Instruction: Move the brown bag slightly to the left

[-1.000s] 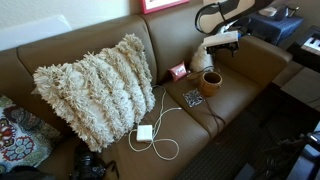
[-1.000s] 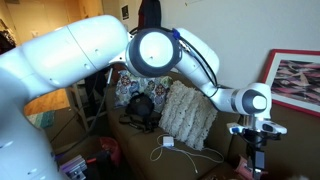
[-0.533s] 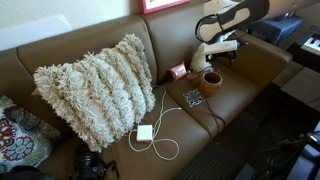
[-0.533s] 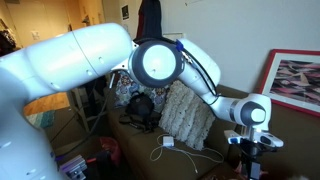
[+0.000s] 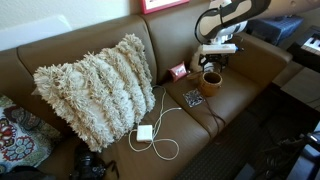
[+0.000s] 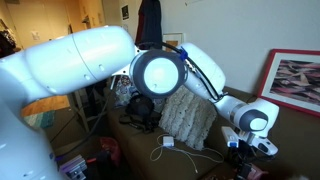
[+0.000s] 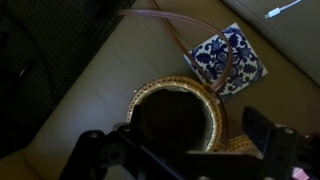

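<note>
Well away from the claw (image 5: pixel 212 63) lay the shaggy pillow (image 5: pixel 95 90), with the patterned square (image 5: pixel 193 98) much nearer, just beside the brown bag (image 5: pixel 210 84). That bag stood directly under the claw, whose fingers (image 7: pixel 268 135) were spread wide on either side of its dark mouth. The arm (image 5: pixel 232 14) bent down from above the couch (image 5: pixel 175 30), wrist pointing down at a tilt.

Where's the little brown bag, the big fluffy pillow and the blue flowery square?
Small orange-brown cup-shaped soft bag (image 5: pixel 209 87): in an exterior view, on its side wall.
Big cream shaggy pillow (image 5: pixel 95 90): in an exterior view, on its middle.
Flat blue-and-white patterned square (image 7: pixel 212 58): wrist view, on its patterned top.
</note>
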You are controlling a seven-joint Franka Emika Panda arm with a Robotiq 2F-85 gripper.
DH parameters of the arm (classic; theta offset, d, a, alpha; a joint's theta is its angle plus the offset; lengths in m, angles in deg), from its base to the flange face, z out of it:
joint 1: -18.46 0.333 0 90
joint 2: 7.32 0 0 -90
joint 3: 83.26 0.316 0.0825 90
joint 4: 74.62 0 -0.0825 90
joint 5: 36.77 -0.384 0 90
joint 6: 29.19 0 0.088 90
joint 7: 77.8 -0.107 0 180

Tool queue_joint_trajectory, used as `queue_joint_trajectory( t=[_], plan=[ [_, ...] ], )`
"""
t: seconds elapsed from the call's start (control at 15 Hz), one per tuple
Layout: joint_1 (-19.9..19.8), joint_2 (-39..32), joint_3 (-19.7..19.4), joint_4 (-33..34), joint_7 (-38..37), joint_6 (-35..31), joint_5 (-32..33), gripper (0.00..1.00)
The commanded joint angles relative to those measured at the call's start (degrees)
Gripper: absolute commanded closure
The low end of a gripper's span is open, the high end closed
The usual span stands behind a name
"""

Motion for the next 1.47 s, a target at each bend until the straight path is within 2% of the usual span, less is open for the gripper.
queue_joint_trajectory(
  t=[0.0, 0.8, 1.4],
  plan=[
    [-1.85, -2.66, 0.61, 2.59, 4.55, 1.95, -2.62, 0.0],
    [-4.99, -9.28, -0.24, 8.45, 10.45, 3.19, -2.11, 0.0],
    [-6.86, -9.88, -0.82, 8.65, 9.61, 5.09, -1.13, 0.0]
  ],
)
